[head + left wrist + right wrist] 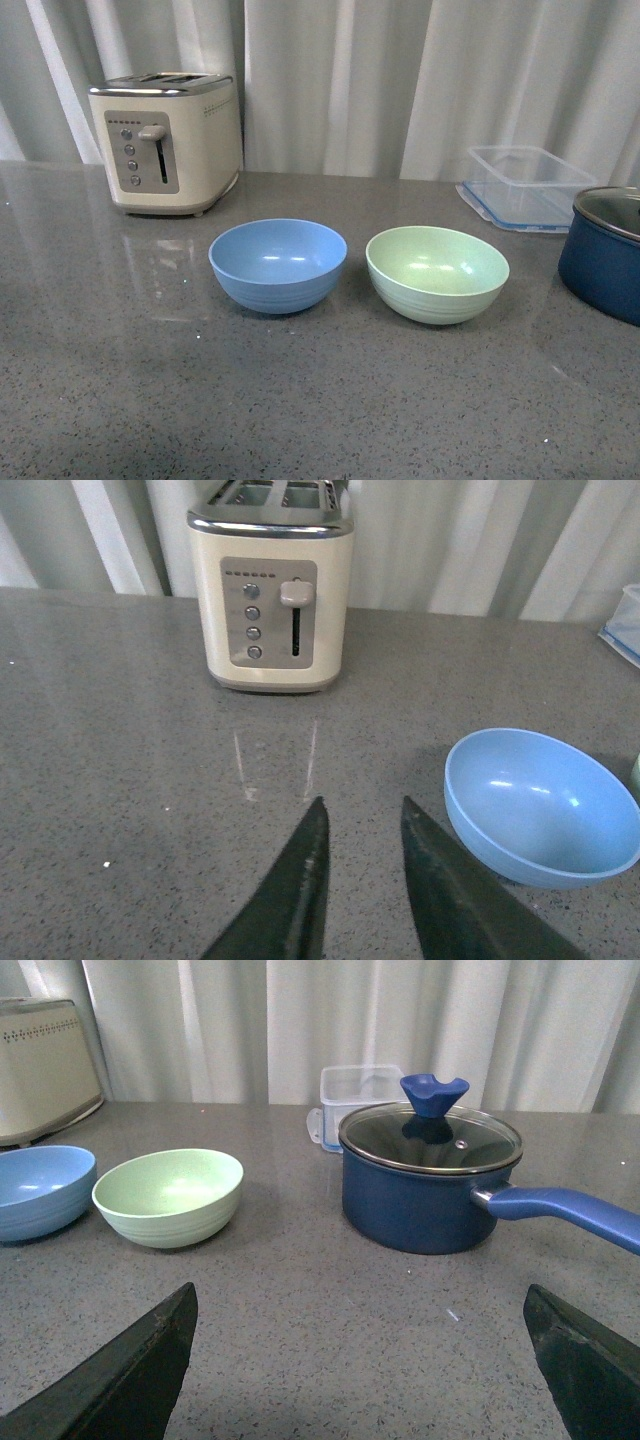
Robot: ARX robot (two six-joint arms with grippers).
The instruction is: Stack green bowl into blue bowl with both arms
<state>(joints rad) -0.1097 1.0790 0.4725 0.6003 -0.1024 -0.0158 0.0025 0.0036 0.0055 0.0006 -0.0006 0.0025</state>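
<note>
Neither bowl has been picked up: the green bowl (437, 273) and the blue bowl (278, 265) sit upright just beside each other on the counter (320, 420), not touching. The right gripper (357, 1360) has its fingers spread wide with nothing between them. The green bowl lies ahead of it, off toward the other arm, and the lidded pot (430, 1185) is almost straight in front. The left gripper (362, 880) has its fingers only narrowly apart, also empty, with the blue bowl ahead and off toward the right arm, and the toaster (270, 590) further on. The step in hand looks like the reach. The right gripper would do well to swing inward, away from the pot handle, and take the green bowl by its near rim with one finger inside. The left gripper should open wider and steady the blue bowl's outer rim so it cannot slide. The front view shows the gap between the bowls and a plastic box (525, 185) behind, but no arms. Only the wrist views show the fingers, and only the right one shows the pot's long handle.
</note>
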